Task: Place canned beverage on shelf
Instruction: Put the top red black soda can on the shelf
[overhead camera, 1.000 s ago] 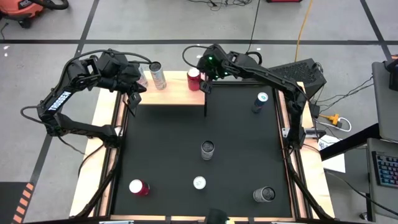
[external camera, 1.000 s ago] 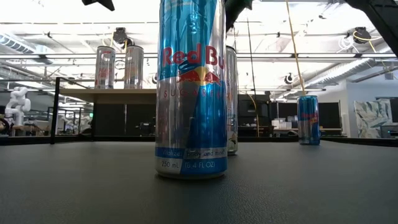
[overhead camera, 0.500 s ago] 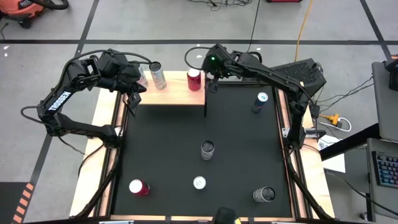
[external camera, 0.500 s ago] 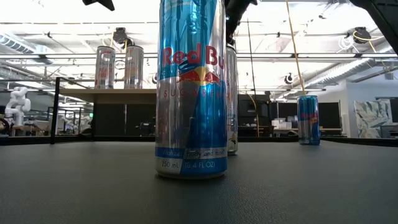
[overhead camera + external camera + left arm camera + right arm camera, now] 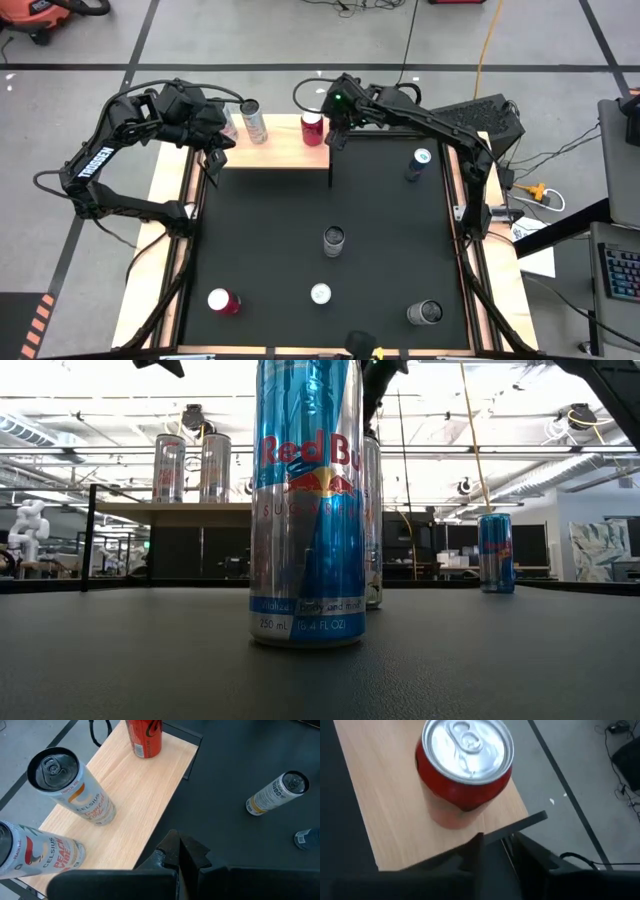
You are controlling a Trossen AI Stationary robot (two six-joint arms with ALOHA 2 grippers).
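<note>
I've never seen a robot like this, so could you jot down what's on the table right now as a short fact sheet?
shelf: wooden, at the table's far edge
on shelf: red can, two Celsius cans
on mat: five more cans, all upright
right gripper: just beside the red can, empty
left gripper: at the shelf's left end, jaws shut, empty

Two Celsius cans (image 5: 75, 787) and a red can (image 5: 144, 737) are standing upright on the shelf (image 5: 140, 800) (light wood), while the left claw (image 5: 181, 851), fingers pressed together, is hovering over the black table (image 5: 240, 765) where a white can (image 5: 275, 794) is standing.
</note>
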